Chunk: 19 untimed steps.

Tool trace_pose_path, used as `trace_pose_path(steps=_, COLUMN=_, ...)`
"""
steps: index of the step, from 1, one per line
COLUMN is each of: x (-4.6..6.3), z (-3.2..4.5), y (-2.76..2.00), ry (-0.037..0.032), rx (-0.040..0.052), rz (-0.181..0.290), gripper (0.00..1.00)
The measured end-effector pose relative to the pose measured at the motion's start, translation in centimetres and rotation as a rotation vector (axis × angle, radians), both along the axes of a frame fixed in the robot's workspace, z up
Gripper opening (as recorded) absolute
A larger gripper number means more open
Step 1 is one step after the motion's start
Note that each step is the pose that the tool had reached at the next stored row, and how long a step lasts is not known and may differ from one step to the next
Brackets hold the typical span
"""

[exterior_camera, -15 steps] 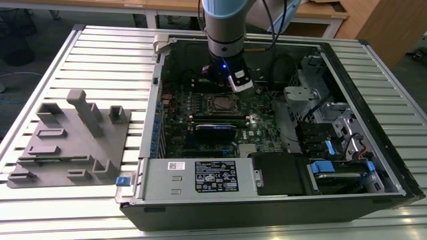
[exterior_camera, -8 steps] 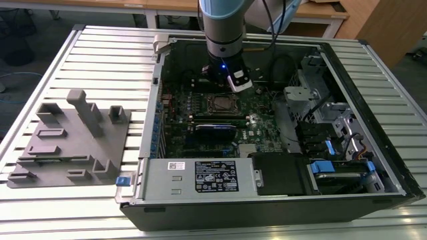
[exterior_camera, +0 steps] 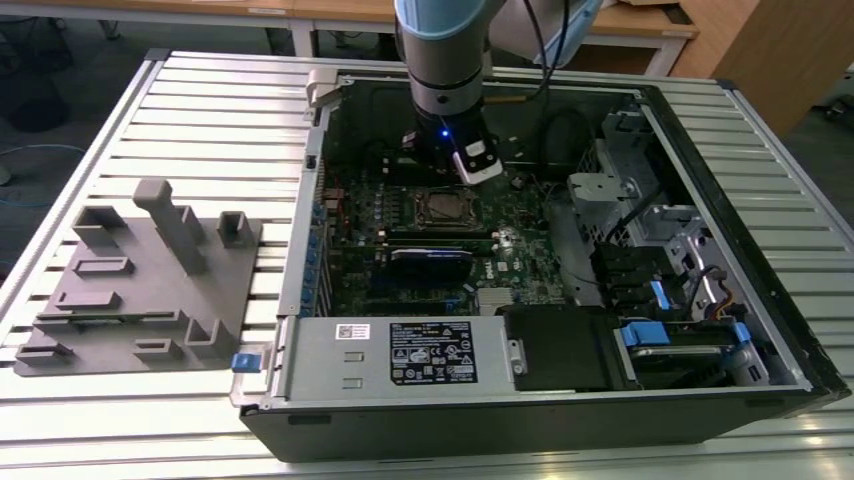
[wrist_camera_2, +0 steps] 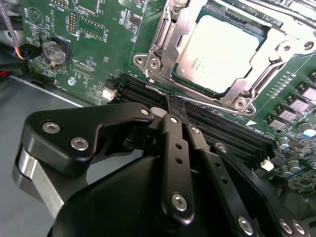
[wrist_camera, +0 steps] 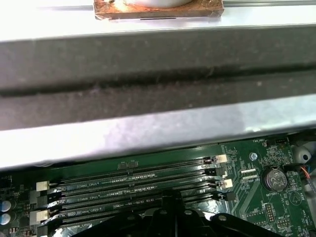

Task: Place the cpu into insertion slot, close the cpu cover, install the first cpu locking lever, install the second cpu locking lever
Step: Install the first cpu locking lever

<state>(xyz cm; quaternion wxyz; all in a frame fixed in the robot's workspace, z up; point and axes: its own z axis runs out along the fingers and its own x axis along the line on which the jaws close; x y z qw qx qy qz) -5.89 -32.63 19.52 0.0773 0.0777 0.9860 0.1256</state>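
Black gripper (wrist_camera_2: 176,114) links crowd the near part of the second wrist view, fingers pressed together to a narrow tip that meets a thin wire locking lever (wrist_camera_2: 197,102) lying along the memory slots (wrist_camera_2: 232,129). Just beyond, the cpu (wrist_camera_2: 224,52) sits in the insertion slot (wrist_camera_2: 159,55), with the silvery cpu cover (wrist_camera_2: 269,74) closed around it. Farther off, a coin cell battery (wrist_camera_2: 53,52) sits on the green motherboard (wrist_camera_2: 108,29).

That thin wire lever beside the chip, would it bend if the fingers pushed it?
Probably springy: the lever is a thin bare metal wire. It likely pivots rather than slides, lying along the cpu cover. Its shiny surface may be slippery for the gripper.
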Motion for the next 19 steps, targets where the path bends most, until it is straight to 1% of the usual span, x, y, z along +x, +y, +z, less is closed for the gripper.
trace_pose_path(steps=6, x=-0.08, z=-0.07, y=-0.01, ry=-0.0024, rx=0.0002, rz=0.000, gripper=0.11)
trace_pose_path(steps=10, x=-0.09, z=-0.11, y=-0.12, ry=-0.0033, rx=0.0001, rz=0.000, gripper=0.11)
trace_pose_path(steps=19, x=-0.09, z=-0.12, y=-0.72, ry=-0.0037, rx=0.0001, rz=0.000, gripper=0.11)
